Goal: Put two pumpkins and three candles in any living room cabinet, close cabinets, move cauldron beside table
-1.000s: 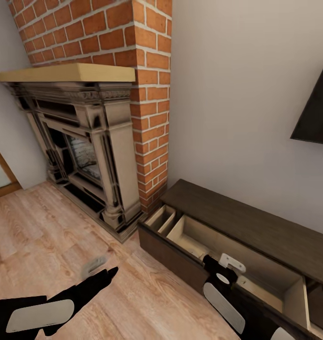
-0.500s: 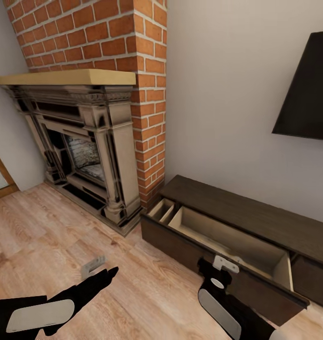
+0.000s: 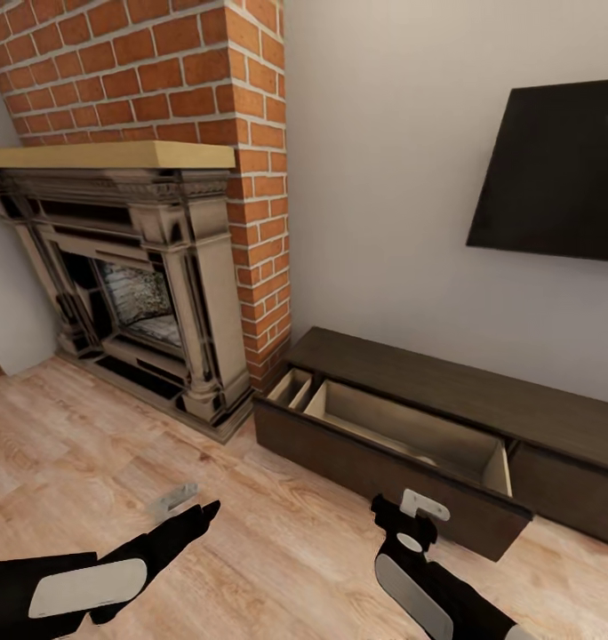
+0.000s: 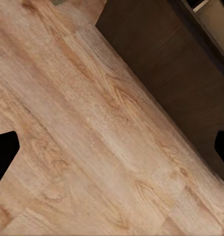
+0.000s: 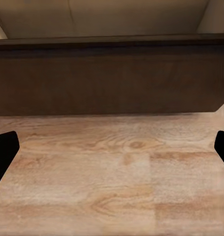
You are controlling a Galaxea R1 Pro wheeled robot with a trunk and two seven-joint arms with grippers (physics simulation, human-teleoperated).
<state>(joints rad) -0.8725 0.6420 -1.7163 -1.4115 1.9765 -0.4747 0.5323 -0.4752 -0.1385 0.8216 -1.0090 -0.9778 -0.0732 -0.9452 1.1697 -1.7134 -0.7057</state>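
- Left gripper (image 3: 190,507) hangs low over the wooden floor (image 3: 91,444), fingers spread wide in its wrist view, nothing held. It points toward the open drawer, well apart from the cabinet.
- Cabinet (image 3: 446,400): long, low, dark brown, set against the far wall right of the brick column (image 3: 251,178). Its long axis runs left-far to right-near.
- One wide drawer (image 3: 402,436) is pulled out toward the room, pale inside. It looks empty from here, though its near floor is hidden behind the front panel. A second narrow slot is open at the left end.
- Right gripper (image 3: 409,520) sits just in front of the drawer's front panel, not touching; fingers wide apart, empty. Its wrist view looks straight at that panel.
- Right arm is clearly the nearer one to the drawer; the panel lies directly ahead of its fingers, so a push to close would go far-ward.
- No pumpkins or candles visible here; can't tell if any are inside.
- Black TV (image 3: 553,169) on the wall above.
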